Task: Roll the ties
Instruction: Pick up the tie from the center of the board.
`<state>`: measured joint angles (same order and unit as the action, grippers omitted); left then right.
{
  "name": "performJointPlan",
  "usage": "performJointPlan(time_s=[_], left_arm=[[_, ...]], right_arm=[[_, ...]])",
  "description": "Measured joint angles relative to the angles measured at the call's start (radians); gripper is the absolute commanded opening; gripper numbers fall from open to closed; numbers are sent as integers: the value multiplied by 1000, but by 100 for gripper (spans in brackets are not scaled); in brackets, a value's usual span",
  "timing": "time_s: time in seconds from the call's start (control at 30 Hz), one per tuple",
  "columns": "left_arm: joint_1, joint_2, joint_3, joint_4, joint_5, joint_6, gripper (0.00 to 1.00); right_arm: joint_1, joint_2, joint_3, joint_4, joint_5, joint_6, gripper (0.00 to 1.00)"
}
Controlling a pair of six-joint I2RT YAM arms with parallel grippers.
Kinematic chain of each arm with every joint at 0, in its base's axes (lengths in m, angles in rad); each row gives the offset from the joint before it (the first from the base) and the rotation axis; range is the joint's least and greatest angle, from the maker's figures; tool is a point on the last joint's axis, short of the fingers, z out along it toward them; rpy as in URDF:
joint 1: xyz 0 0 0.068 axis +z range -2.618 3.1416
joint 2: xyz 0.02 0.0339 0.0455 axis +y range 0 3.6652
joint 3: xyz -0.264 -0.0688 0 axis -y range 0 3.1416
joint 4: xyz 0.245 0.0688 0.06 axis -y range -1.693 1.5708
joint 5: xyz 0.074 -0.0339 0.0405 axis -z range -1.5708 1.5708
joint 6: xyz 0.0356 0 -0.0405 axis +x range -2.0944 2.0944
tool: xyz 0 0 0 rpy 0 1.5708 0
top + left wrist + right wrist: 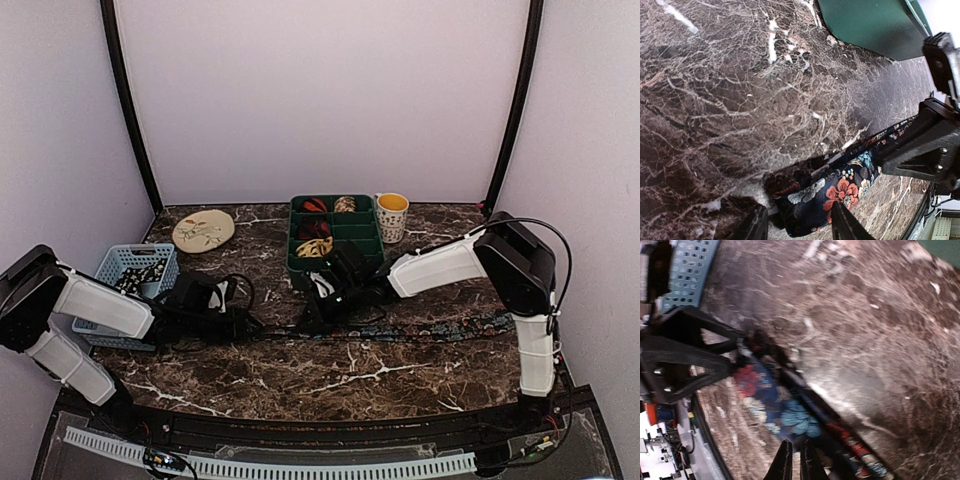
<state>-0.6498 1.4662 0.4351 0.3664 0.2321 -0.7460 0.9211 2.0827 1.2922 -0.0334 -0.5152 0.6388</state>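
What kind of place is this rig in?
Likely a robot test cell: plain white walls and black frame posts enclose a dark marble-pattern tabletop, with staged props like a green divided tray and blue plastic basket.

A green compartment tray stands at the back middle of the marble table. Touching or just beside the tray's right back corner, a cup blocks that side. Left of the tray a plate lies flat, with bare marble between them. Farther left and nearer, a blue basket closes off that edge. Directly in front of the tray, the left gripper and right gripper crowd together over one end of a tie, which stretches away to the tray's front right. Nearer than the tie, open marble runs the table's width.
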Motion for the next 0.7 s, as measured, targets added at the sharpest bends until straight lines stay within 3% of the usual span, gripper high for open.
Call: performJointPlan(time_s=[0.13, 0.47, 0.7], left_arm=[[0, 0, 0, -5, 0, 0, 37], [0, -69, -4, 14, 75, 51, 2], [-16, -148, -6, 89, 135, 74, 0]], right_arm=[[-1, 35, 13, -34, 26, -17, 5], [1, 39, 24, -47, 45, -40, 4], [1, 40, 24, -44, 45, -43, 4]])
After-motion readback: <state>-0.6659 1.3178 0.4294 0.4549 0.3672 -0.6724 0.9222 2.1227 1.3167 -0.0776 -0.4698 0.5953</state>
